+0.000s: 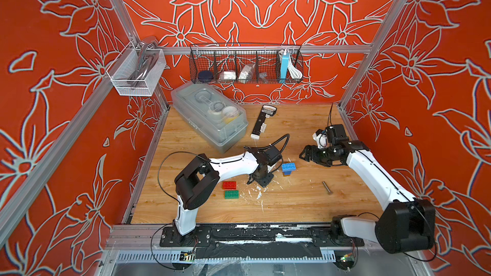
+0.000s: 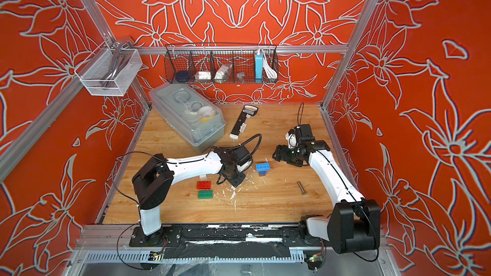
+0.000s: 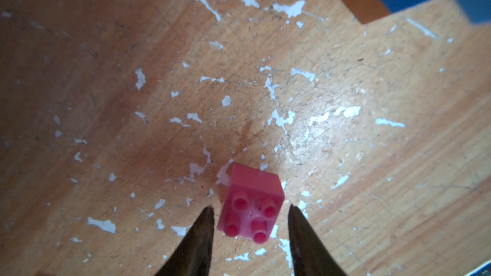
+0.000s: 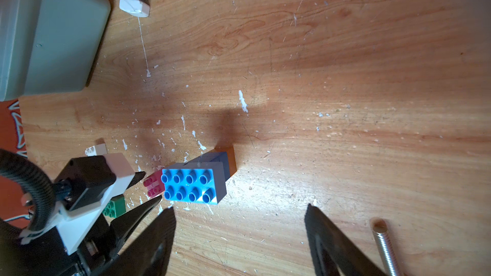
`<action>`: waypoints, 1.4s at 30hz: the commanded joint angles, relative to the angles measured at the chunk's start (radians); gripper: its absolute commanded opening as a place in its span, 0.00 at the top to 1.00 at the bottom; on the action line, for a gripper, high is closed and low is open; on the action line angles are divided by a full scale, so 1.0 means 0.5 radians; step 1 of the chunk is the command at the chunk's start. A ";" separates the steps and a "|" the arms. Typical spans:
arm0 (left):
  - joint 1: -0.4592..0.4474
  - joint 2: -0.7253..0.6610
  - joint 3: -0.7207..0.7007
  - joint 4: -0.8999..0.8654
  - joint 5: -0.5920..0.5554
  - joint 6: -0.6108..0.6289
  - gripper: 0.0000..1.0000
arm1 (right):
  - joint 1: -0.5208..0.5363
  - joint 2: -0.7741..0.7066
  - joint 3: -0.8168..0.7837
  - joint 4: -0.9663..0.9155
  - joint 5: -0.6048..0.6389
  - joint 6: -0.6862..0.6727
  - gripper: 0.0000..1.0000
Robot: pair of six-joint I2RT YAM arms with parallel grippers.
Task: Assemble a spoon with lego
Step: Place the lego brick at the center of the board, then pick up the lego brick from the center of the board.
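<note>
The spoon [image 1: 288,168] [image 2: 263,169] [image 4: 194,184] stands mid-table as a small upright stack: a wide light blue brick on dark blue bricks over a brown one. Just left of it lies a pink lego brick [image 3: 252,203] [image 4: 153,185], studs up. My left gripper [image 3: 249,208] [image 1: 264,180] points down with its jaws open either side of the brick, a thin gap at each side. A red brick [image 1: 229,185] and a green brick [image 1: 231,194] lie in front of the left arm, a white brick [image 4: 95,150] behind it. My right gripper [image 4: 239,208] [image 1: 304,153] hovers open and empty right of the stack.
A clear plastic box [image 1: 210,115] sits at the back left, with a long black-and-white bar tool [image 1: 261,123] beside it. A metal bolt [image 1: 327,187] lies to the right of the stack. Wire baskets [image 1: 245,65] hang on the back wall. White flakes dot the wood.
</note>
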 commanded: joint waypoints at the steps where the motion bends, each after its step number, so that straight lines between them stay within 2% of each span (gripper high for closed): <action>1: -0.011 0.032 0.041 0.000 -0.012 0.048 0.53 | -0.011 -0.022 -0.023 -0.007 -0.005 -0.034 0.20; 6: -0.012 0.072 0.057 -0.006 -0.012 0.071 0.52 | -0.010 -0.022 -0.026 -0.007 -0.006 -0.039 0.20; 14: -0.008 0.103 0.066 -0.002 0.009 0.089 0.57 | -0.014 -0.019 -0.026 -0.007 -0.004 -0.042 0.20; 19: -0.008 0.117 0.071 -0.011 0.012 0.091 0.68 | -0.014 -0.017 -0.031 -0.001 -0.016 -0.042 0.21; 24: -0.008 0.116 0.073 -0.039 0.009 0.113 0.71 | -0.026 -0.004 -0.094 0.077 -0.154 -0.010 0.21; 29: -0.001 0.084 0.125 -0.141 -0.005 0.180 0.75 | -0.041 0.001 -0.256 0.294 -0.431 0.096 0.20; 36: 0.066 -0.063 0.385 -0.469 0.051 0.453 0.76 | -0.072 0.037 -0.413 0.519 -0.664 0.177 0.20; 39: 0.114 -0.077 0.573 -0.629 0.226 0.630 0.77 | -0.101 0.059 -0.480 0.643 -0.766 0.232 0.20; 42: 0.123 -0.010 0.829 -0.839 0.288 0.851 0.80 | -0.123 0.077 -0.557 0.761 -0.856 0.288 0.21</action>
